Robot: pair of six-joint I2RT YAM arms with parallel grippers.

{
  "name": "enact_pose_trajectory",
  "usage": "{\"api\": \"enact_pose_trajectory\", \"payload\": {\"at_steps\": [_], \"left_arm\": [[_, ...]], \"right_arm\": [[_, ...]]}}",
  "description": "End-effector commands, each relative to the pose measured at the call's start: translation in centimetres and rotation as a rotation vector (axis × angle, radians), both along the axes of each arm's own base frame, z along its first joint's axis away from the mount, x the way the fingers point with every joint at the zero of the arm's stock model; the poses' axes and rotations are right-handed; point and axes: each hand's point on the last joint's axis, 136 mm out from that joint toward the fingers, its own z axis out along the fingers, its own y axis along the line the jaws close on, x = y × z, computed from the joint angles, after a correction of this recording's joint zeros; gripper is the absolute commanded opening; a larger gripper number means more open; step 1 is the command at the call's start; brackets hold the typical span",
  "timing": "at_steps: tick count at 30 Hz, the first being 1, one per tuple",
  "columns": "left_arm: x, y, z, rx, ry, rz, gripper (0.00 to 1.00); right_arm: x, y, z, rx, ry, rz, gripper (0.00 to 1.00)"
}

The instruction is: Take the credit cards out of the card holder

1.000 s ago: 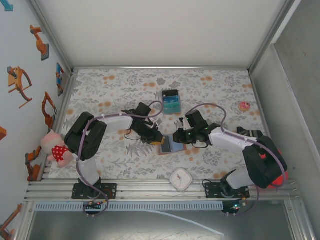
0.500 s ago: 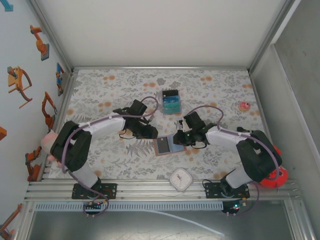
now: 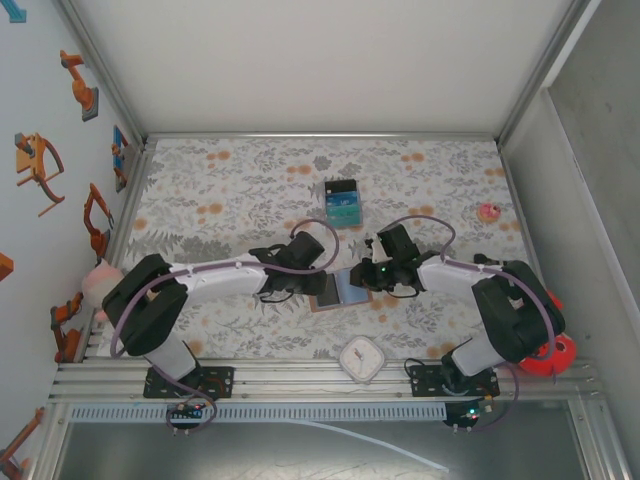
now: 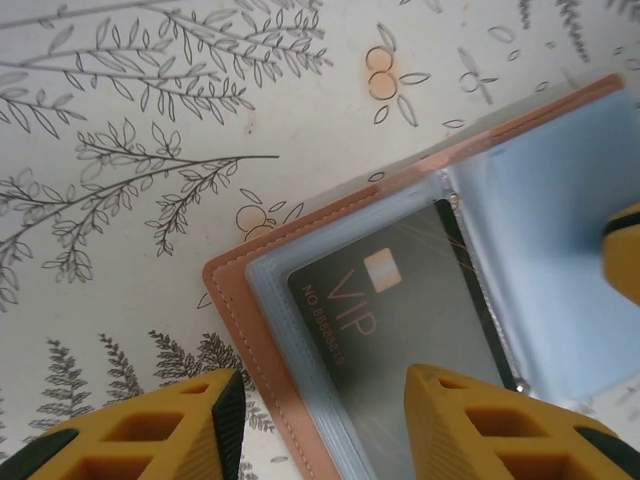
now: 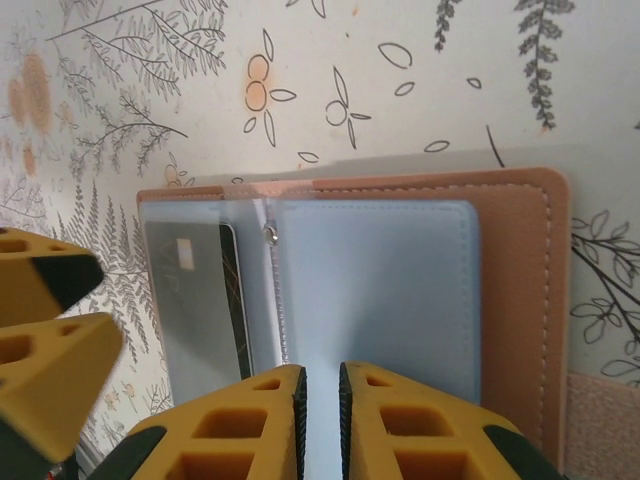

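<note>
Left gripper [image 4: 322, 400] back at card holder [image 4: 230, 300] mid-frame, jaws apart astride black card [image 4: 400, 300]; right gripper [image 5: 320, 385] still over blue page [image 5: 380, 300].

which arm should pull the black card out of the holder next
Left. The left pincer, open, straddles the edge of the holder right at the black card in its sleeve. The right pincer is nearly closed over the blue flap, apparently holding it open.

Your top cam sits high behind the arm bases [image 3: 190, 380], looking down, far off. Both wrist cams point down, v. close; all 3 share the card holder [image 3: 338, 290].
</note>
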Motion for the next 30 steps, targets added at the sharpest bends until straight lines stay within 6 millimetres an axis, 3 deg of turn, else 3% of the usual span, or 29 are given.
{"api": "enact_pose_trajectory", "payload": {"at_steps": [1,7,12,20,26,30], "left_arm": [[0.6,-0.3,-0.7,0.0,-0.021,0.061,0.42],[0.6,-1.0,-2.0,-0.009,-0.013,0.038,0.29],[1.7,-1.5,-1.9,-0.031,-0.049,0.005,0.2],[3.5,-1.4,-1.2,-0.057,-0.081,-0.03,0.2],[2.7,-0.3,0.0,0.003,-0.109,-0.035,0.29],[2.0,-0.9,-0.1,0.023,-0.103,-0.059,0.32]], "right_arm": [[-0.1,0.1,0.5,0.03,-0.007,-0.002,0.17],[-0.1,0.2,1.2,0.048,-0.025,-0.007,0.17],[0.3,0.2,2.0,0.059,-0.048,-0.022,0.17],[0.9,0.4,3.3,0.097,-0.077,-0.056,0.17],[0.5,0.0,3.9,0.109,-0.075,-0.087,0.19],[-0.2,0.0,3.4,0.112,-0.037,-0.111,0.18]]}}
